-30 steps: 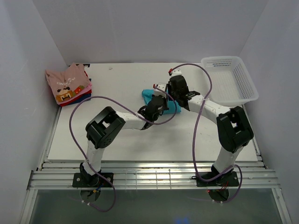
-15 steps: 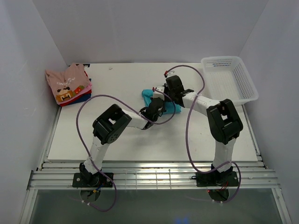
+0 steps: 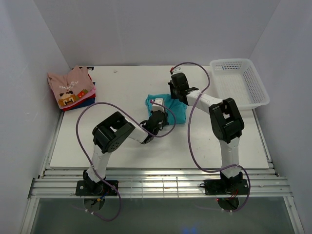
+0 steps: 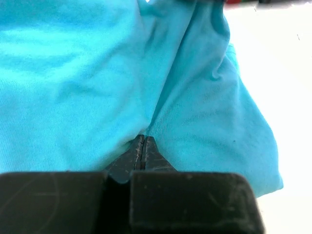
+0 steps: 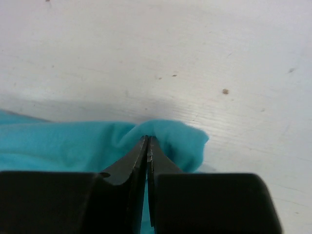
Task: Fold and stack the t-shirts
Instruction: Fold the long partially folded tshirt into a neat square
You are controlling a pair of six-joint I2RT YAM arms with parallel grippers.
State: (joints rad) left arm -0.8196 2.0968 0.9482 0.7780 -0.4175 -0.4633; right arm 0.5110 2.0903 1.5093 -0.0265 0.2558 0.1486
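The left gripper [image 4: 141,148] and the right gripper [image 5: 147,145] each pinch the crumpled teal cloth t-shirt [image 3: 176,111], jaws closed tight on its folds.

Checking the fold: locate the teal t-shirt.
Top view: the teal t-shirt lies mid-table, between the folded stack at left and the white basket at right, gripped by left hand and right hand.

No text can be read. The print on the pink t-shirt [image 3: 70,87], far left corner, is too small.
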